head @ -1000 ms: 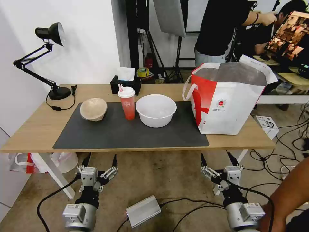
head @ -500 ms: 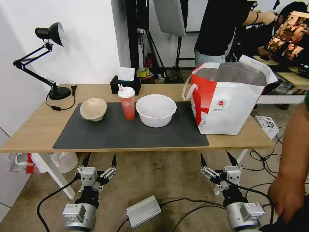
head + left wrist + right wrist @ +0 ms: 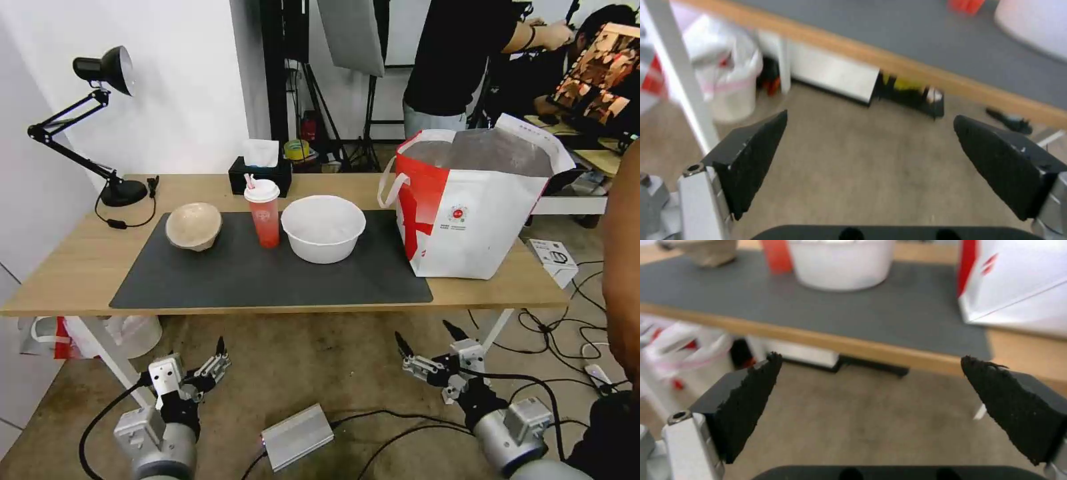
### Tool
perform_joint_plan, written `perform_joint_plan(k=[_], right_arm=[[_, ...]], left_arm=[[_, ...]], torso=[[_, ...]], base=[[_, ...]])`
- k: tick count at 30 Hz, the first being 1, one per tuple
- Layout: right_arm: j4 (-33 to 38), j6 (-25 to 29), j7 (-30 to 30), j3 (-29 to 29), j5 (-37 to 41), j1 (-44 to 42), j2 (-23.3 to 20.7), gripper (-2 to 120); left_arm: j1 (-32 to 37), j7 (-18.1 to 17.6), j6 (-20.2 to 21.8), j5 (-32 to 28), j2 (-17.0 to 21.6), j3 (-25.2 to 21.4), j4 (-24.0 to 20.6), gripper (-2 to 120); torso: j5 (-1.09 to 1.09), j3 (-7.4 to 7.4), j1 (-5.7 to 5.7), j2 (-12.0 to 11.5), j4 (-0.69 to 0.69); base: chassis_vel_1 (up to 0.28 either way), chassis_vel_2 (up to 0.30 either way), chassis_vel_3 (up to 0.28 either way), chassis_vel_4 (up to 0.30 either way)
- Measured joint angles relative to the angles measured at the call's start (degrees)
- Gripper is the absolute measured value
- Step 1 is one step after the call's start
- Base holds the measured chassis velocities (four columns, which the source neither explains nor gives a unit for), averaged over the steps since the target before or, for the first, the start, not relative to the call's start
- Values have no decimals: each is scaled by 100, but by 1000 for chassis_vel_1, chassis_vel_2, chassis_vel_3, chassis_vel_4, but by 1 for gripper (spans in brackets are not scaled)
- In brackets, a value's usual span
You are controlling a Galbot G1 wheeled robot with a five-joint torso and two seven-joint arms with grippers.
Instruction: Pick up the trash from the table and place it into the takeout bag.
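Note:
On the table (image 3: 67,267), a dark grey mat (image 3: 267,280) carries the trash: a beige bowl (image 3: 193,227), a red cup (image 3: 264,213) with white lid and straw, and a large white bowl (image 3: 323,228). At the table's right end the white and red takeout bag (image 3: 467,207) stands open. My left gripper (image 3: 197,360) and right gripper (image 3: 425,333) hang open and empty below the front edge, over the floor. The left wrist view has the left gripper (image 3: 870,116) before the table edge (image 3: 907,66). From the right gripper (image 3: 871,356) I see the white bowl (image 3: 842,263) and the bag (image 3: 1018,283).
A black desk lamp (image 3: 100,120) and a black tissue box (image 3: 260,173) stand at the table's back. On the floor lie a grey box (image 3: 297,437), cables and a white carton (image 3: 553,257). A white table leg (image 3: 110,360) slants near my left arm. A person's arm (image 3: 623,267) is at the right edge.
Both grippers have dropped lower and tilted; the left one shifted left, the right one turned leftward. The person's arm at the right edge has risen.

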Motion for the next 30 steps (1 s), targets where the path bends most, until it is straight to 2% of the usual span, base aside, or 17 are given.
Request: perform_joint_plan(k=[4,30], right_arm=[[11,252,-82,0,159,2,-173,100],[-115,592,-208,0,171,96,-199,100]], left_arm=[[42,-59,-365,-71,115,181,-34,100],[-36,57,-645,4,111,138,76,100]], torso=[[0,0,0,0,-1],[0,0,0,0,0]], base=[[0,0,0,0],[0,0,0,0]])
